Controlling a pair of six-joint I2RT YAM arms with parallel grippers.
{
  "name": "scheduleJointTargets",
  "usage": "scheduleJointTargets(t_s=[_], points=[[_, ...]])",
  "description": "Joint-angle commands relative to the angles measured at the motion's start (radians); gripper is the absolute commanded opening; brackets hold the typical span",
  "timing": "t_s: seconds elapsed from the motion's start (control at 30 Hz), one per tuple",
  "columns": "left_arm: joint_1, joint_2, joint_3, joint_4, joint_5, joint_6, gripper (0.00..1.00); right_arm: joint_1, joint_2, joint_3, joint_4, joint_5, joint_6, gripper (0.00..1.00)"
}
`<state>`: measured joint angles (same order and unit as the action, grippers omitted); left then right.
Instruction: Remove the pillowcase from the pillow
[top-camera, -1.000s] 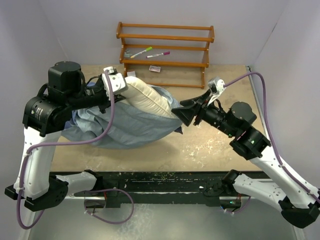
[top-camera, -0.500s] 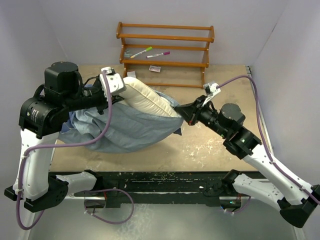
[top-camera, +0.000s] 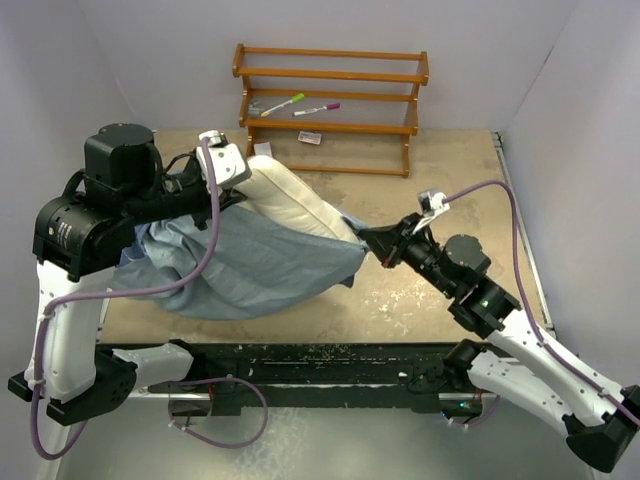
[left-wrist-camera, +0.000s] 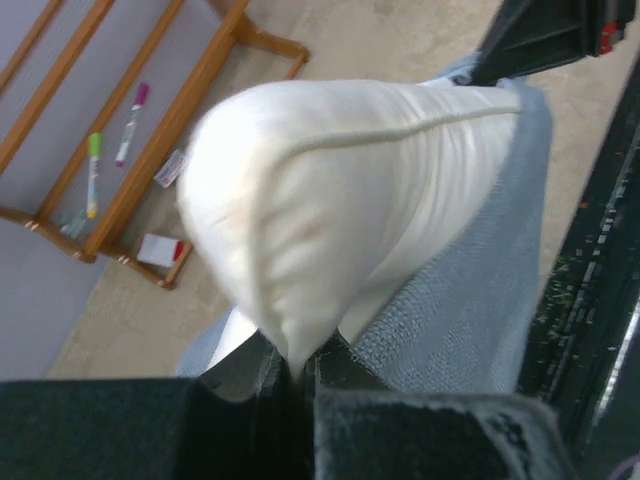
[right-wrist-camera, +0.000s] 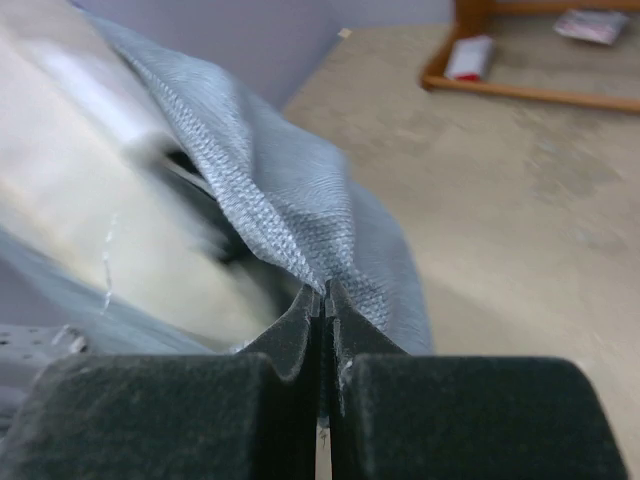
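Over table, pillow diagonal, far-left to near-right

The pillowcase is coarse-woven matt cloth, the pillow smooth cream fabric, the rack varnished wood.

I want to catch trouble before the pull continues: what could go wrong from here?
The right hand pinches only a thin fold of the pillowcase, so it may slip out under pull. The left hand holds the pillow by just its corner tip, which could also pull free.

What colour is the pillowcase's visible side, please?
The pillowcase is pale grey-blue, best in the top view.
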<state>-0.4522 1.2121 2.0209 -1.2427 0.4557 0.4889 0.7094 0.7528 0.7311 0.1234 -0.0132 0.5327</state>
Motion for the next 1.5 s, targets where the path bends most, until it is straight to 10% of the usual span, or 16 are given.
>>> scheduleJointTargets(t_s=[0.0, 0.43, 0.63, 0.93, 1.2, 1.47], points=[[0.015, -0.061, 0.065, 0.348, -0.221, -0.009, 0.0, -0.026, -0.066, -0.13, -0.102, 0.136, 0.036, 0.0], [0.015, -0.076, 0.033, 0.463, -0.14, -0.132, 0.0, -0.026, -0.071, -0.234, -0.008, 0.075, 0.029, 0.0], [0.016, -0.063, 0.055, 0.496, -0.114, -0.185, 0.0, -0.025, -0.08, -0.02, -0.14, 0.101, -0.092, 0.48], [0.015, -0.057, 0.041, 0.463, -0.079, -0.171, 0.0, -0.025, -0.114, 0.185, -0.008, -0.057, -0.239, 0.68], [0.016, -0.047, 0.071, 0.439, -0.066, -0.17, 0.0, -0.024, 0.05, 0.212, 0.081, -0.108, -0.241, 0.64], [0.015, -0.064, 0.067, 0.427, -0.083, -0.153, 0.0, -0.024, 0.073, 0.135, 0.094, -0.111, -0.18, 0.23]])
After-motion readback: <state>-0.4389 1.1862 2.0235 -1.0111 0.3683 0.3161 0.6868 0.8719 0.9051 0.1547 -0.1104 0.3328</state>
